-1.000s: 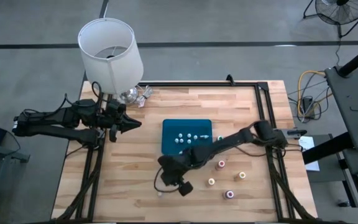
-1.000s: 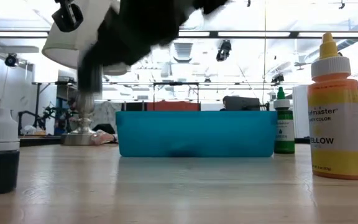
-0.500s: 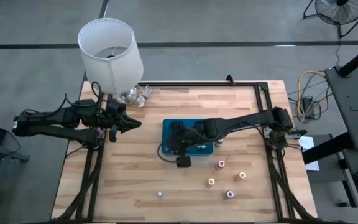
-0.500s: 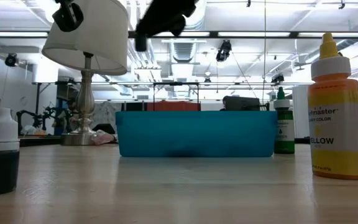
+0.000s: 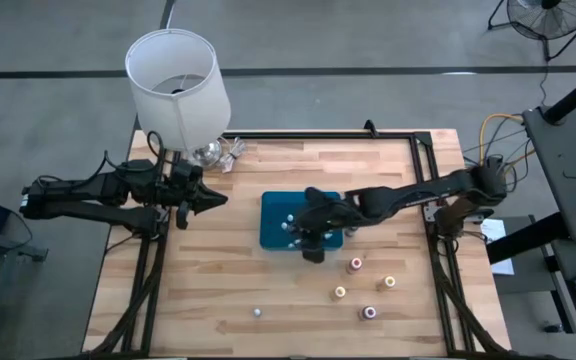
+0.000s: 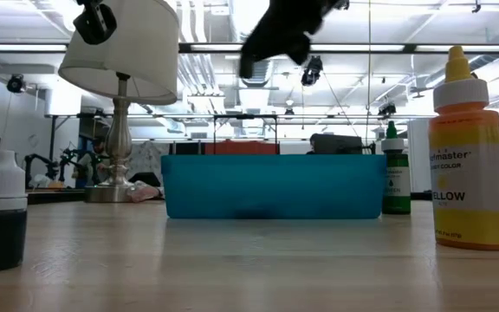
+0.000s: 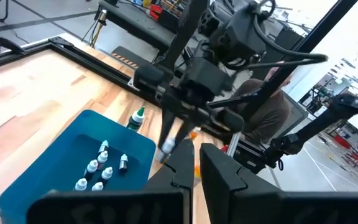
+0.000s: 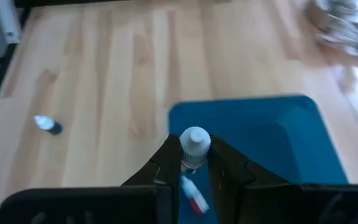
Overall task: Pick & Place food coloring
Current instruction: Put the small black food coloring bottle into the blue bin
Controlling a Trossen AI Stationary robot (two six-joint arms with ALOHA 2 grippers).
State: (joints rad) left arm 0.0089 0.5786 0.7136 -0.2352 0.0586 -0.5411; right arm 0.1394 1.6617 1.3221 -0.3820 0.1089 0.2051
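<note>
The right gripper has swung from the open bench up to the blue tray. It is pinching a little white-capped bottle over the tray. Several bottles are already lying inside. Six are still waiting outside: one green, four coloured and one dark. The left gripper, pressed together, is resting by the lamp.

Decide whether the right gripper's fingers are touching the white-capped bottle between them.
Touching. The right wrist view shows the right gripper with its fingers pressed against both sides of the white-capped bottle.
</note>
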